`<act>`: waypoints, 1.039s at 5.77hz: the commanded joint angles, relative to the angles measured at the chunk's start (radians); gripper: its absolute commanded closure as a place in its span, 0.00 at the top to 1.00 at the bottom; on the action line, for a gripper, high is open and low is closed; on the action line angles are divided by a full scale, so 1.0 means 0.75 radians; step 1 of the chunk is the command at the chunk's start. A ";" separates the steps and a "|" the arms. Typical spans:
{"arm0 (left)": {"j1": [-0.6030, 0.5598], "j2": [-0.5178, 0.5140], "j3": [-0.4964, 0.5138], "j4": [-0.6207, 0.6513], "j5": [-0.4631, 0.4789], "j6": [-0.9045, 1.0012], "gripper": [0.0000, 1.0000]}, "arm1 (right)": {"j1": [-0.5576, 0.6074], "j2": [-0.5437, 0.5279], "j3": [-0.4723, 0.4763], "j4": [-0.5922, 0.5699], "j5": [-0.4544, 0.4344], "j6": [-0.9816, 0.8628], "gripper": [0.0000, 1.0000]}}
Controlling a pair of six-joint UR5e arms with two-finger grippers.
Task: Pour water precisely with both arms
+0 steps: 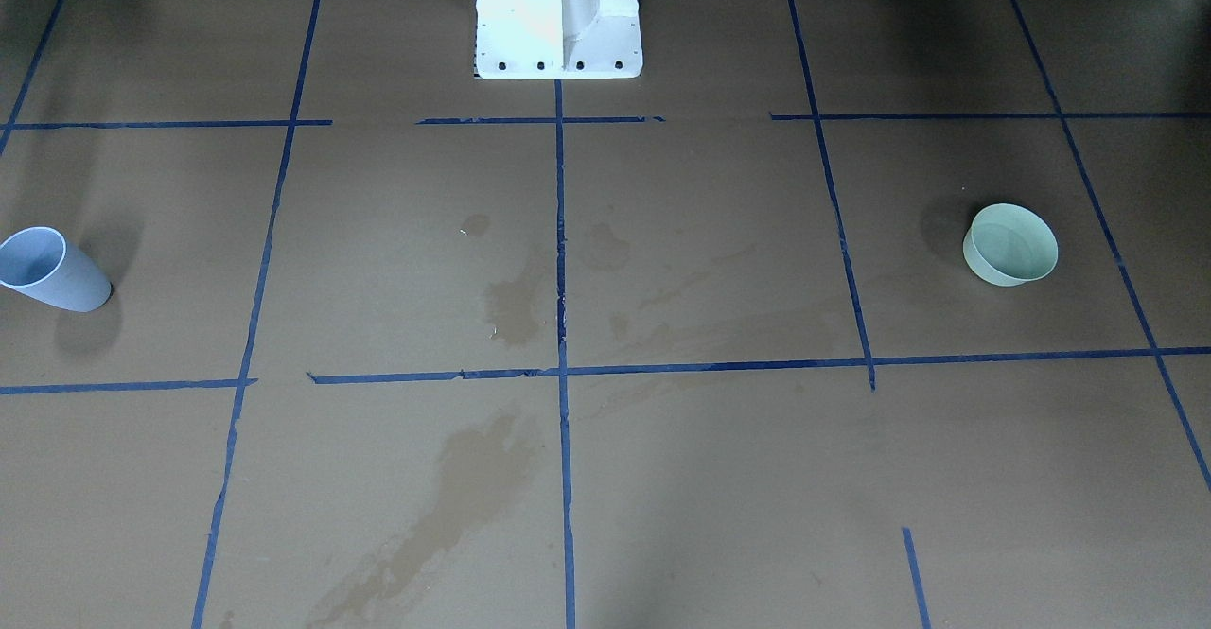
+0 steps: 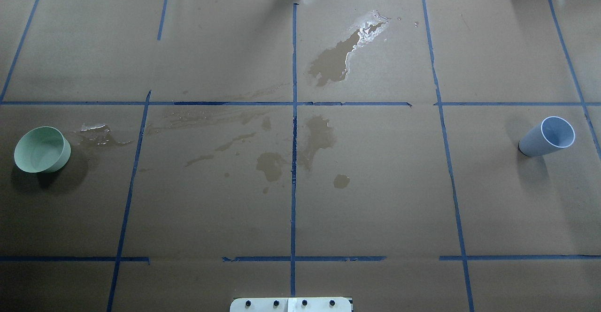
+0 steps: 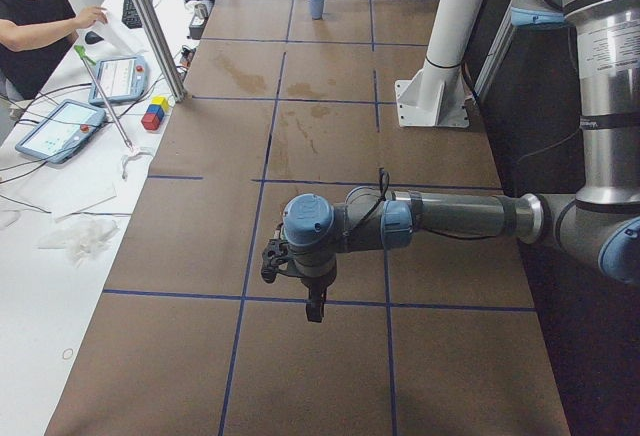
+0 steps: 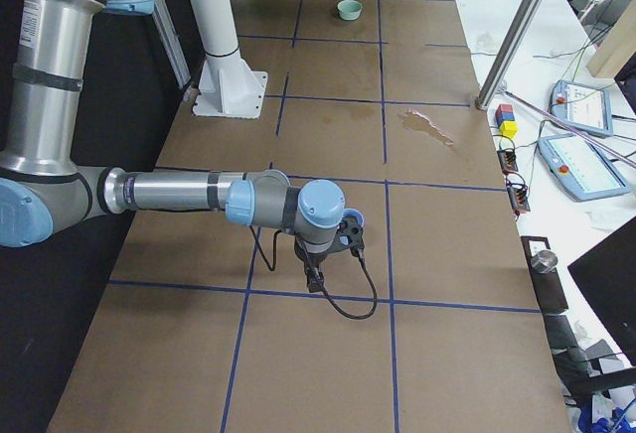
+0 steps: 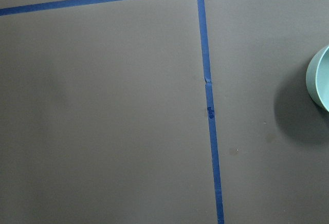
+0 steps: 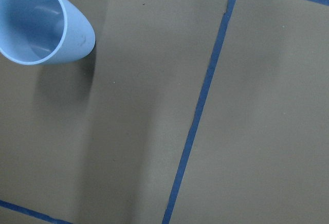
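A pale blue cup [image 2: 547, 137] stands upright on the robot's right side; it also shows in the front view [image 1: 52, 270], far in the left side view [image 3: 316, 3] and top left of the right wrist view [image 6: 43, 23]. A pale green bowl [image 2: 41, 149] stands on the left side, cut by the left wrist view's right edge [image 5: 321, 80]. I cannot make out water inside either. Spilled water [image 2: 350, 51] glistens on the brown paper. The left arm [image 3: 450, 218] and right arm [image 4: 179, 193] reach over the table; whether the left gripper [image 3: 314, 308] and right gripper [image 4: 315, 279] are open, I cannot tell.
The white pedestal [image 1: 558, 14] stands at the robot's edge of the table. Wet stains [image 2: 272, 164] mark the middle of the brown paper with its blue tape grid. An operator [image 3: 40, 16], tablets [image 3: 60, 128], coloured blocks [image 3: 153, 113] and a metal pole [image 3: 150, 26] are at the far side.
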 commanded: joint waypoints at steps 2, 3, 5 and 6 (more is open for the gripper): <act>0.113 -0.011 0.005 -0.066 -0.007 -0.007 1.00 | 0.000 -0.004 -0.002 0.015 0.004 -0.001 1.00; 0.138 -0.013 0.026 -0.172 -0.037 -0.163 1.00 | 0.000 -0.002 0.002 0.033 0.006 0.003 1.00; 0.331 -0.078 0.097 -0.350 -0.066 -0.615 1.00 | 0.000 -0.002 0.002 0.064 0.014 0.009 1.00; 0.403 -0.160 0.172 -0.438 -0.072 -0.760 1.00 | 0.000 -0.002 -0.002 0.068 0.014 0.011 1.00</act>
